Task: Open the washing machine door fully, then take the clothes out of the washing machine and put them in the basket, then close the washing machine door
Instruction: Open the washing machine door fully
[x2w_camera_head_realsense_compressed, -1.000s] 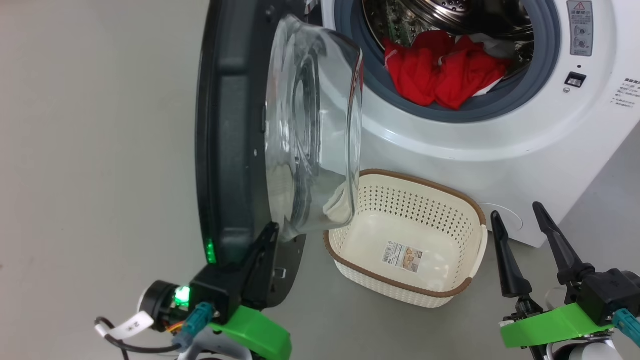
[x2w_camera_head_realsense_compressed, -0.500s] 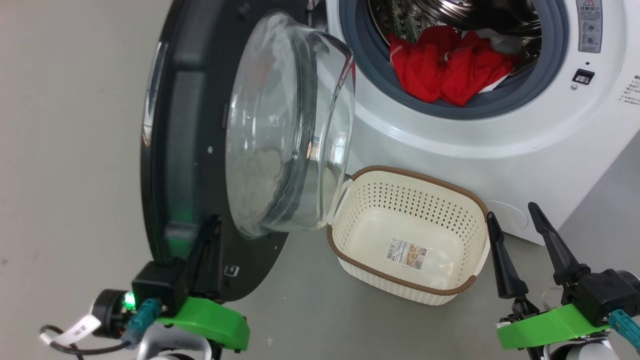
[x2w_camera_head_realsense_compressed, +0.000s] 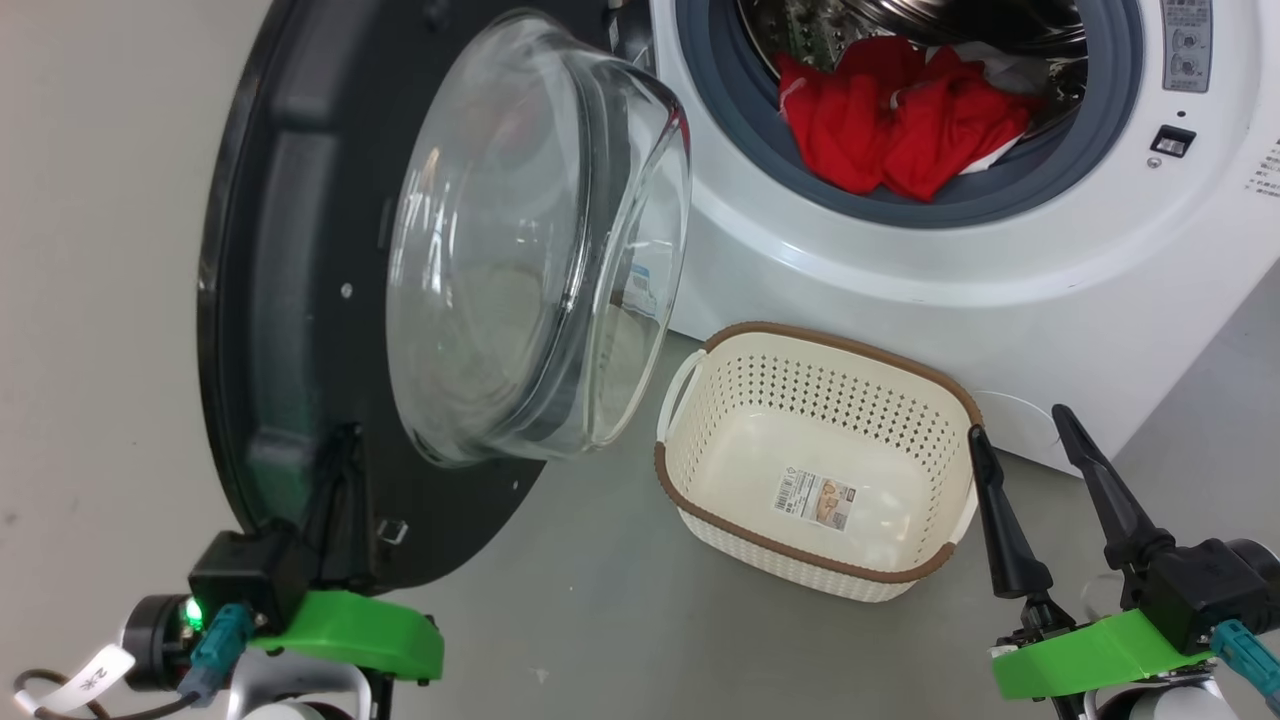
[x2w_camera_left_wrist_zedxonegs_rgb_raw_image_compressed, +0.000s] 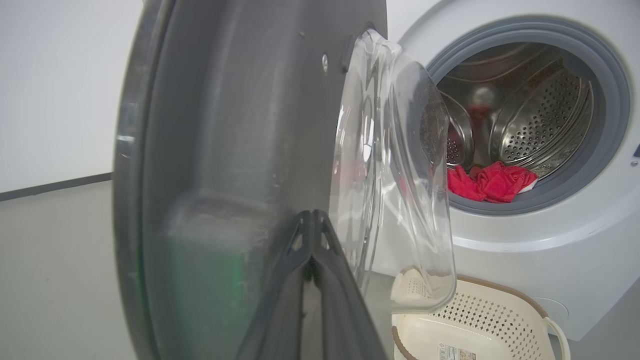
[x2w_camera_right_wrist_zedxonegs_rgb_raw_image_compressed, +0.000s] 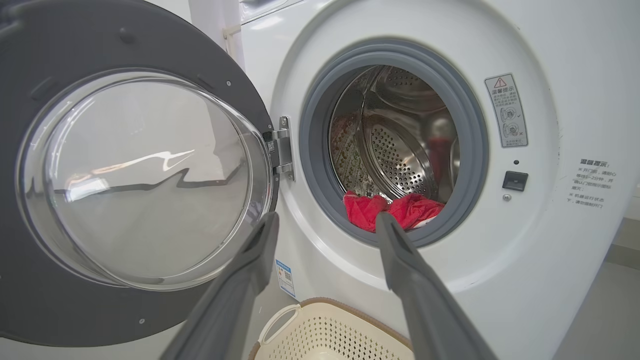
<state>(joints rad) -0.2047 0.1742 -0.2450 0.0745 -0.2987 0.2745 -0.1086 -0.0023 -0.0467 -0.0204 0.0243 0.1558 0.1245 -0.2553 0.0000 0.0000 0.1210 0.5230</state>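
The washing machine door stands wide open at the left, its glass bowl bulging toward the basket. My left gripper is shut, its joined tips resting on the door's dark inner rim near the bottom; the left wrist view shows the shut left gripper close up. Red clothes lie at the front of the drum of the washing machine. The cream basket sits on the floor under the opening, holding just a paper label. My right gripper hangs open and empty beside the basket's right end.
Grey floor spreads left of the door and in front of the basket. The right wrist view shows the door hinge, the grey rubber ring and a warning sticker on the machine's front.
The door has swung further open toward the left, with my shut left gripper moving left along with its lower rim. The right gripper has stayed put.
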